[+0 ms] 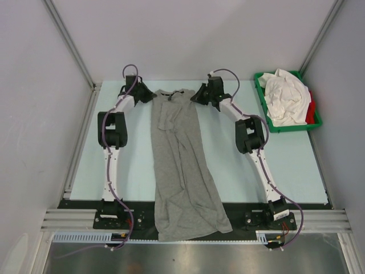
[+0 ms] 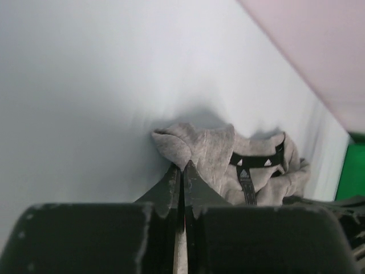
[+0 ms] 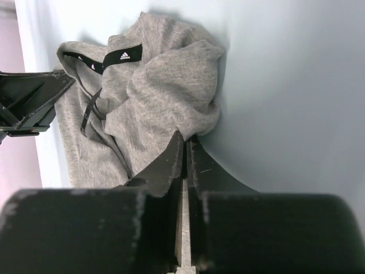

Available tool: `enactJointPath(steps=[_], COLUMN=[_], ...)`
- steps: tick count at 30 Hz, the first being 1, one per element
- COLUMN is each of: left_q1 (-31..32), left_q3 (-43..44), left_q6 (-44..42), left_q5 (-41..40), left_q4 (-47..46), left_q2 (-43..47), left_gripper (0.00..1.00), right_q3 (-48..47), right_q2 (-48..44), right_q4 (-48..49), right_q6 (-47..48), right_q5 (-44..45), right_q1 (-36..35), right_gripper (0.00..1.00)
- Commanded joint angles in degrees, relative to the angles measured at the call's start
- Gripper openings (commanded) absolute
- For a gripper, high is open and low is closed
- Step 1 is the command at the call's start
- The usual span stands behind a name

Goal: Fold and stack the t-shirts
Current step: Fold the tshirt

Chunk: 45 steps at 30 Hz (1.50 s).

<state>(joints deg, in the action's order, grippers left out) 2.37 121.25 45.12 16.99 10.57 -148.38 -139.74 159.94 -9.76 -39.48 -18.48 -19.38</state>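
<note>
Top view, grey t-shirt (image 1: 182, 165) in a long strip down mid-table, collar between left gripper (image 1: 149, 97) and right gripper (image 1: 197, 96), white t-shirts (image 1: 285, 97) in green tray (image 1: 291, 127) far right, left wrist, fingers (image 2: 168, 191) pinched on bunched cloth beside the collar, right wrist, fingers (image 3: 171, 165) clamped on the shirt's other shoulder.

The left gripper (image 2: 182, 169) is seen with its jaws pressed together, the tips closed on a bunched fold of the grey t-shirt (image 2: 214, 151), which is gathered on the pale table (image 2: 85, 108). A dark neck tape (image 2: 255, 162) with small white marks is shown just right of the fold. A green tray (image 2: 353, 171) is cut off by the right edge.
</note>
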Motion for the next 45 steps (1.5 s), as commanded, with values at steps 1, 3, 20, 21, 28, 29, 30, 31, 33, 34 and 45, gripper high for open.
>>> enactJointPath(steps=[1, 3, 20, 21, 28, 29, 30, 31, 33, 34, 45], left_q1=[1.67, 2.9, 7.12, 6.95, 5.36, 5.19, 5.19, 5.19, 5.27, 5.45, 23.62], left_q3=[8.81, 12.15, 23.5, 23.16, 11.14, 6.76, 4.46, 2.0, -6.76, -10.38, -52.94], left_q6=[2.77, 3.74, 14.82, 14.38, 0.96, -0.72, -2.65, -6.41, -8.9, -11.0, -17.0], left_q5=[0.5, 0.06, -14.8, -14.71, -11.02, -11.19, -11.11, -11.28, -11.72, -10.85, -13.39], left_q4=[-2.83, -4.84, -17.08, -15.68, -3.99, -0.58, 0.93, 2.69, 6.82, 7.18, 19.57], left_q2=[-3.67, -5.16, -13.61, -12.56, 3.59, 6.06, 9.21, 14.64, 21.08, 27.81, 67.5], left_gripper=[0.0, 0.0, 0.09, 0.23, 0.59, 0.62, 0.63, 0.63, 0.63, 0.63, 0.38], right_q3=[-0.28, 2.79, -3.95, -4.92, -3.53, -2.82, -2.03, 0.59, 3.85, 6.82, 54.02], right_q2=[-1.55, -4.01, 0.98, 0.82, -6.73, -8.14, -11.72, -13.58, -19.8, -22.1, -61.03], right_q4=[3.86, 5.45, 6.87, 5.29, -8.94, -11.14, -15.68, -17.73, -23.08, -24.68, -30.05], right_q6=[-1.03, -0.33, 1.68, 2.3, 6.35, 7.65, 8.28, 8.89, 10.21, 10.65, 13.11], right_q5=[5.72, 7.22, 3.9, 3.63, 1.96, 2.04, 3.09, 3.45, 5.72, 6.17, 5.21], right_q1=[1.27, 1.97, 8.48, 8.39, 10.05, 10.32, 10.67, 11.28, 12.08, 12.43, 9.98], right_gripper=[0.0, 0.0, 0.11, 0.14, 0.57, 0.59, 0.61, 0.65, 0.7, 0.71, 0.69])
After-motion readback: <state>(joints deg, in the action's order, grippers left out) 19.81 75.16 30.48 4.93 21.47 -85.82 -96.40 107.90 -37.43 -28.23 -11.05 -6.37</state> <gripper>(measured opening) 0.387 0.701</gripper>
